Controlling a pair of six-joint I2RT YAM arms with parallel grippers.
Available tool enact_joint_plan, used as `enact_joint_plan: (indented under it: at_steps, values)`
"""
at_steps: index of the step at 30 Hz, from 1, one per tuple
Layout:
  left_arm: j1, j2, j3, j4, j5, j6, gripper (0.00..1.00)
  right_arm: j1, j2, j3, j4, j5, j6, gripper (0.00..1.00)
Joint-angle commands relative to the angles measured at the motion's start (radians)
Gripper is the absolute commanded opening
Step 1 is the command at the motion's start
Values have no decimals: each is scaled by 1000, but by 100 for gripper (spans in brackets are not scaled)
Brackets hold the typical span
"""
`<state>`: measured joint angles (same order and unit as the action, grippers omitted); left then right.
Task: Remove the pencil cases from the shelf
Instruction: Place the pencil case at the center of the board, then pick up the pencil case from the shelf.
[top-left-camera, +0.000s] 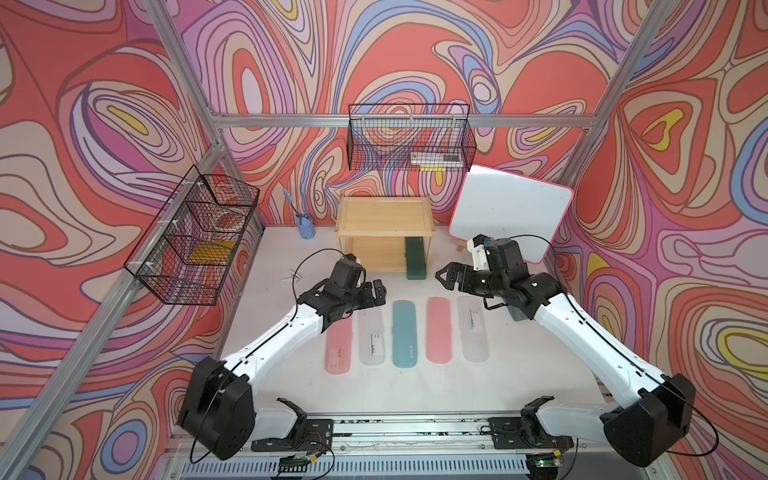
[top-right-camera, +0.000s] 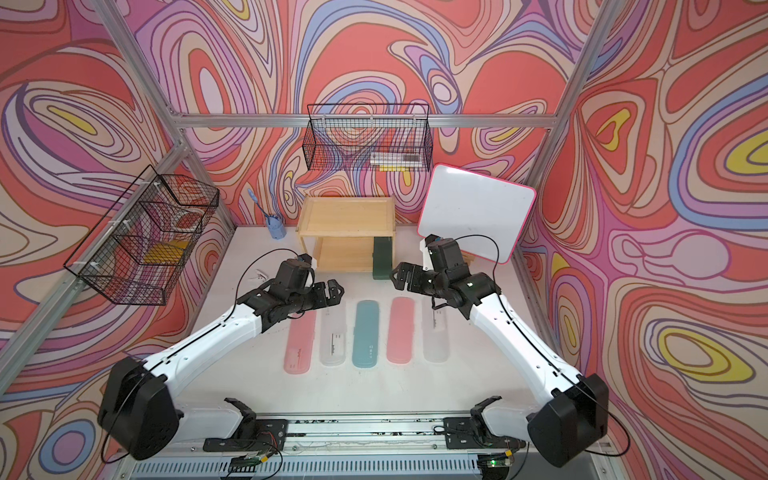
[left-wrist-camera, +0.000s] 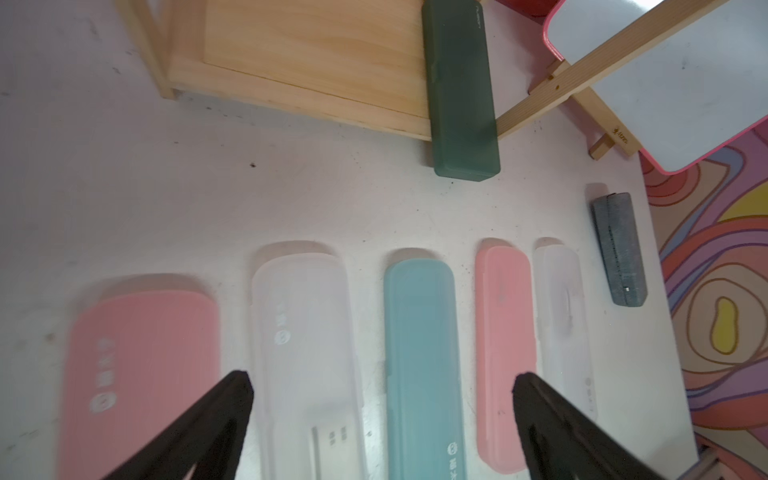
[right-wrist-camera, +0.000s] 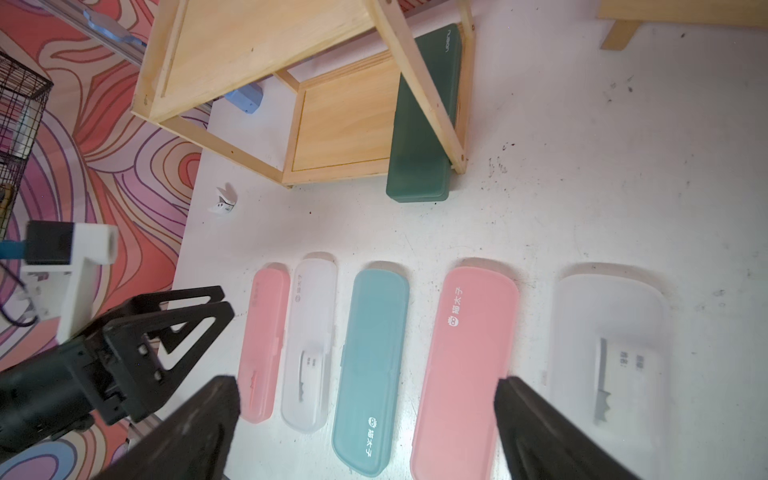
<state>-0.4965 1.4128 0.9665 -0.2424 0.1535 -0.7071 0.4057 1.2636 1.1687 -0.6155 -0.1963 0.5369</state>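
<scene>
Shelf (top-left-camera: 384, 216) used as landmark. Dark green case (top-left-camera: 416, 259) lodged in lower tier, right end, front end jutting past tray rim. Row laid on table before shelf: pink case (top-left-camera: 340, 351), whitish case (top-left-camera: 371, 340), teal case (top-left-camera: 404, 334), second pink case (top-left-camera: 439, 330), second whitish case (top-left-camera: 473, 330). Wire basket (top-left-camera: 409, 137) above shelf: flat white and yellow items held inside. Left gripper (top-left-camera: 376, 294) spread wide, nothing gripped, before shelf's left front. Right gripper (top-left-camera: 441, 280) spread wide, nothing gripped, beside dark green case.

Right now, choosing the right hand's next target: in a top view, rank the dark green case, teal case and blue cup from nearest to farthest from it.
1. dark green case, half out of the shelf's lower tier, just beside the right hand.
2. teal case, middle of the row of cases.
3. blue cup, far back, left of the shelf.
</scene>
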Motion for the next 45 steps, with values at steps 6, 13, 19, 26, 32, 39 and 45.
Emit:
enact_joint_plan:
  at_steps: [6, 13, 19, 26, 32, 39, 45]
  values:
    - [-53, 297, 211, 128, 20, -69, 99, -43, -57, -14, 7, 16, -13, 98]
    - [-151, 537, 605, -205, -202, 130, 99, -92, -81, -31, -12, 12, -43, 98]
    - [-208, 688, 775, -330, -313, 183, 99, -131, -78, -48, -7, -19, -59, 98]
    - [-223, 781, 849, -343, -425, 183, 99, -164, -61, -57, 9, -56, -74, 98]
    - [-223, 826, 890, -299, -427, 185, 99, -186, -37, -63, 29, -81, -83, 98]
    - [-227, 862, 911, -257, -386, 153, 100, -201, -20, -70, 36, -92, -92, 98]
    - [-227, 901, 943, -243, -411, 144, 99, -215, -11, -69, 38, -107, -94, 98]
